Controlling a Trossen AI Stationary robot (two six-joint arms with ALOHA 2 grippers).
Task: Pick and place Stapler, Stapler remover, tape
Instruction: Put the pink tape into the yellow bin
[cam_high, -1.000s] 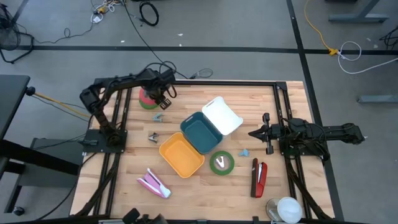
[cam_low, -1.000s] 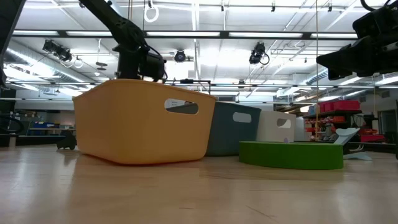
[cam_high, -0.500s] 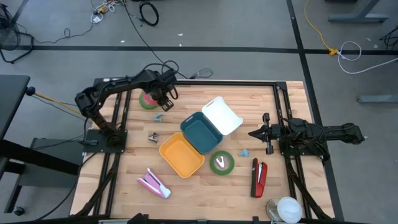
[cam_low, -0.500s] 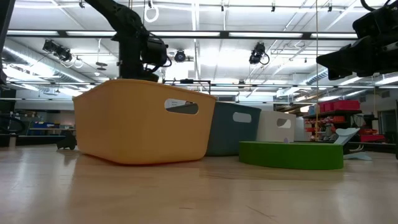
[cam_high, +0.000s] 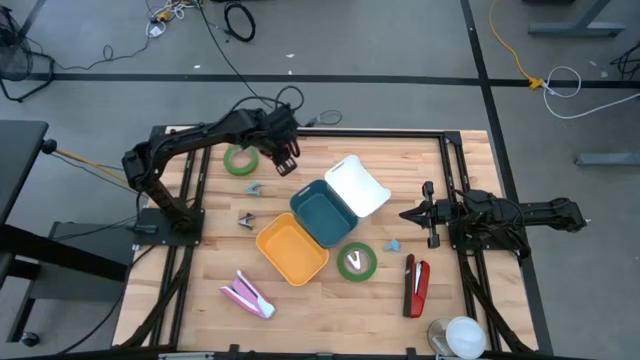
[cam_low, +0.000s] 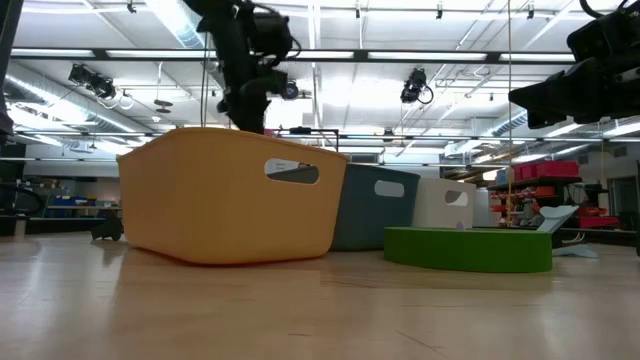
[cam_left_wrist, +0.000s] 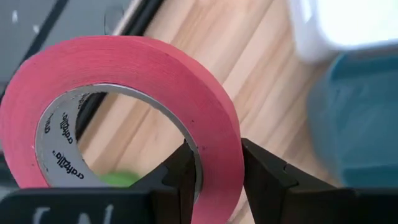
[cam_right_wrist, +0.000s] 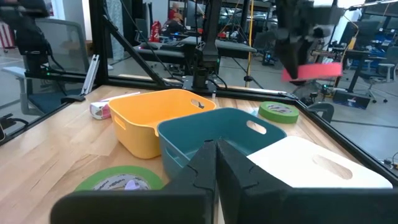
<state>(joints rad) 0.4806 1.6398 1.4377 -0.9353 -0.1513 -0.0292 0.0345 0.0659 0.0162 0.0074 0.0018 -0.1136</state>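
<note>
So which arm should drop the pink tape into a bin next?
Left. Its gripper is shut on the pink tape, raised near the teal bin; the right gripper waits farther off, empty.

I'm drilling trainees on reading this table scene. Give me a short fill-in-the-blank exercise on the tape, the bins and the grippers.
1. The left gripper is shut on a roll of tape whose colour is ____.
2. Of the three bins in a row, the middle one is the ____ bin, between the yellow bin and the white bin.
3. The red stapler lies on the table nearest the ____ gripper.
4. A green tape roll lies flat on the ____.

Missing words: pink; teal; right; table
</note>
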